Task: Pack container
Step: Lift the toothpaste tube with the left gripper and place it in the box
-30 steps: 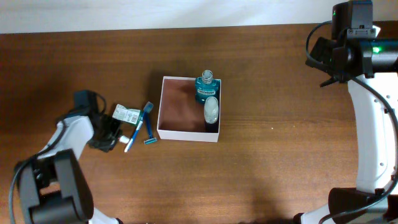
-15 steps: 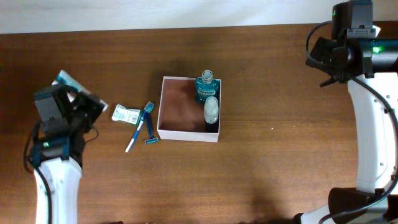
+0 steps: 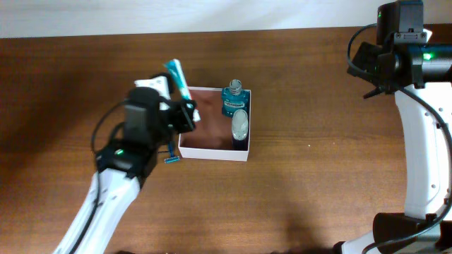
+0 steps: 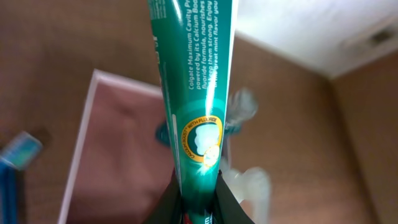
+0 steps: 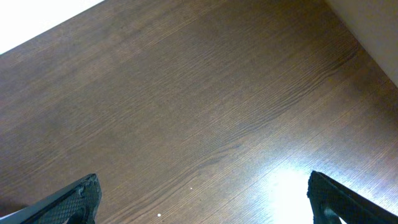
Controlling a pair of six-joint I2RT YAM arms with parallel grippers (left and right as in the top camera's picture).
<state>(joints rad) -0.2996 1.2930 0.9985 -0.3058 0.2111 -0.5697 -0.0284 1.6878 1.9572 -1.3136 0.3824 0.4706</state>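
Robot lab setup: dark wood table (image 3: 304, 176), plain white wall (image 3: 212, 14) behind, left arm (image 3: 106, 201), right arm (image 3: 424, 141) alongside.

Your left gripper (image 4: 198, 202) holds the toothpaste tube (image 4: 196, 93) above the container's (image 3: 212, 152) left wall. In the container, beyond the tube, stand the bottle (image 3: 234, 99) and roll-on (image 3: 241, 125). The razor (image 3: 171, 158) lies on the table (image 3: 311, 176) behind the gripper, beside that wall.

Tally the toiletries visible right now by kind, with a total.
Toothpaste tube: 1, held in the left gripper
Teal mouthwash bottle: 1, in the container
White rounded bottle: 1, in the container
Blue razor: 1, on the table, partly hidden
Toothbrush: 1, on the table, partly hidden
Total: 5 visible
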